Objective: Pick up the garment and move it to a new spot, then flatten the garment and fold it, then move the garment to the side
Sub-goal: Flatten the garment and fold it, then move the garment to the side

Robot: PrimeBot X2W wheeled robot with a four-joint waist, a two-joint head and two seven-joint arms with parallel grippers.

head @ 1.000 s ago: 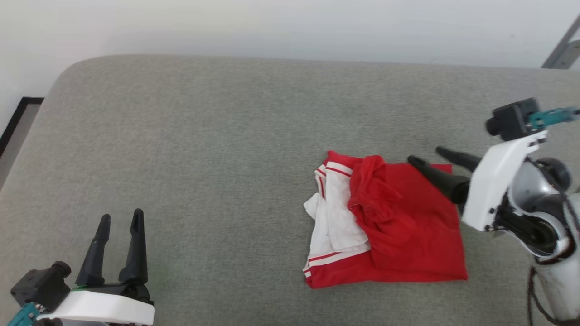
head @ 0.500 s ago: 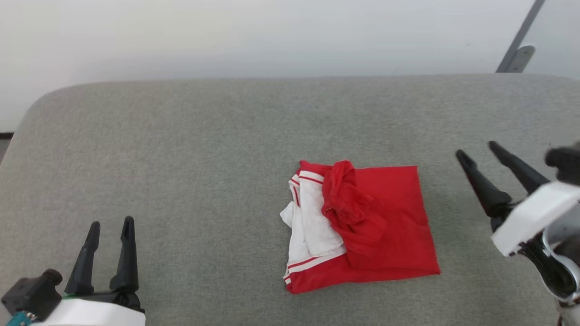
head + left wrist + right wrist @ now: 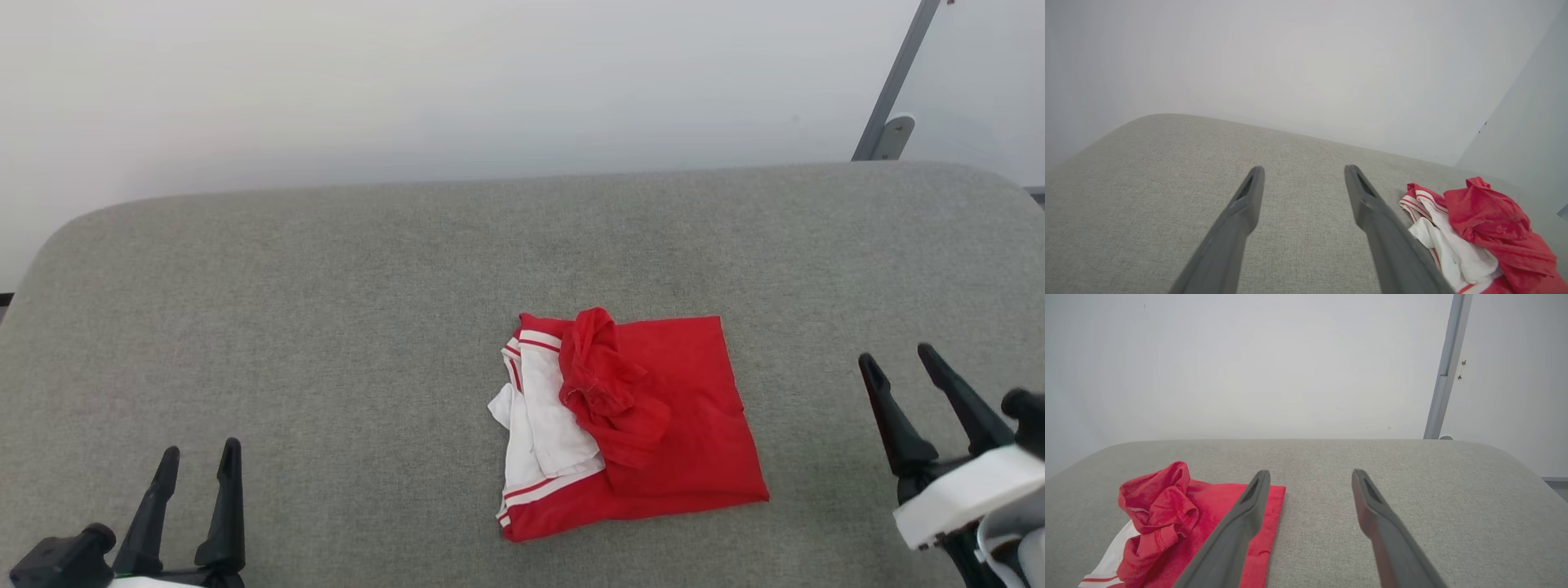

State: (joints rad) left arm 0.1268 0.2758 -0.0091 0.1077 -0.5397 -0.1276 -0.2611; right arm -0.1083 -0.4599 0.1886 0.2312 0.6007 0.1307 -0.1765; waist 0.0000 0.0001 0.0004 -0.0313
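The garment (image 3: pixel 653 425) lies folded into a rough square near the middle of the grey cushioned surface (image 3: pixel 326 327), red with a white striped sleeve (image 3: pixel 547 416) on its left and a bunched red fold on top. My left gripper (image 3: pixel 200 461) is open at the lower left, well clear of it. At the lower right my right gripper (image 3: pixel 898 363) stands open, a short way right of the garment's edge. The garment (image 3: pixel 1478 228) shows to the right of my left gripper (image 3: pixel 1302 173) in the left wrist view, and the garment (image 3: pixel 1180 514) left of my right gripper (image 3: pixel 1308 477) in the right wrist view.
A pale wall (image 3: pixel 408 82) runs behind the surface. A grey metal post (image 3: pixel 894 90) rises at the far right, also the post (image 3: pixel 1447 367) in the right wrist view. The surface's rounded corners fall away at both far ends.
My right gripper has drawn back from over the garment's right edge to the lower right, empty. The head camera has shifted, so the whole scene slid left and down. The garment lies unchanged.
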